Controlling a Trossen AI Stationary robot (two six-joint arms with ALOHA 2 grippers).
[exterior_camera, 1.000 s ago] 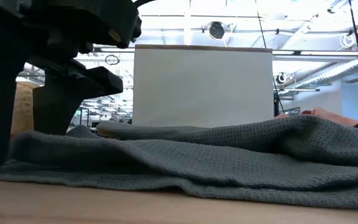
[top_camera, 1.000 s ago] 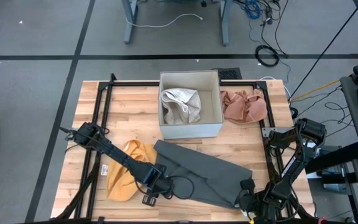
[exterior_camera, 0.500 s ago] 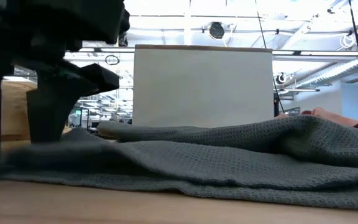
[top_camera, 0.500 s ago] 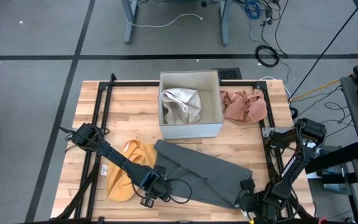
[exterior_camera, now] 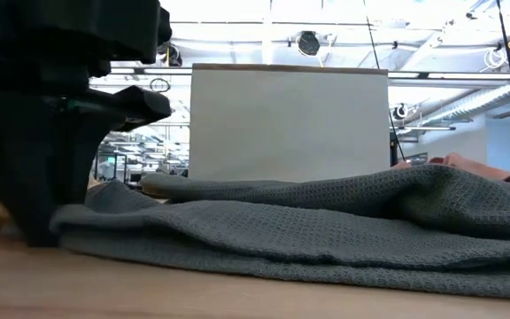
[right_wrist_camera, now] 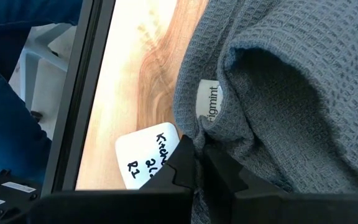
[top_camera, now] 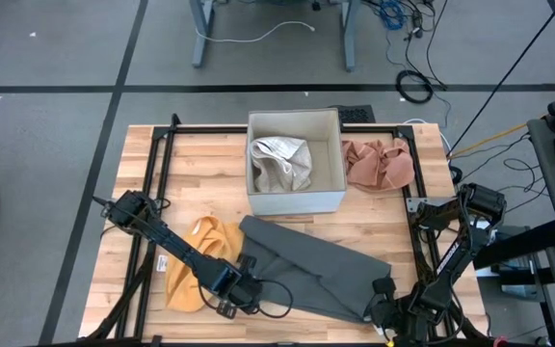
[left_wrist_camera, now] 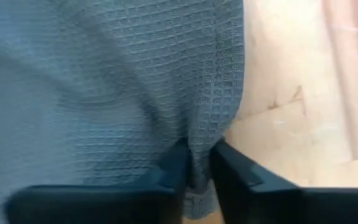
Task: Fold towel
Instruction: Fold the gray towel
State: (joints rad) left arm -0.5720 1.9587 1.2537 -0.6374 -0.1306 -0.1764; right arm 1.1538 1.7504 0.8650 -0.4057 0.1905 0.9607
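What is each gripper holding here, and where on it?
Both pinch the grey towel: the left gripper at its edge near the front-left corner, the right gripper at the front-right corner, by the sewn label.

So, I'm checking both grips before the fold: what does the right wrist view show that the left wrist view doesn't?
Only the right wrist view shows the towel's sewn label and a white handwritten tag on the wood, beside the right gripper pinching the cloth. Only the left wrist view shows the left gripper closed on the towel's edge. Both show the grey towel and the wooden table.
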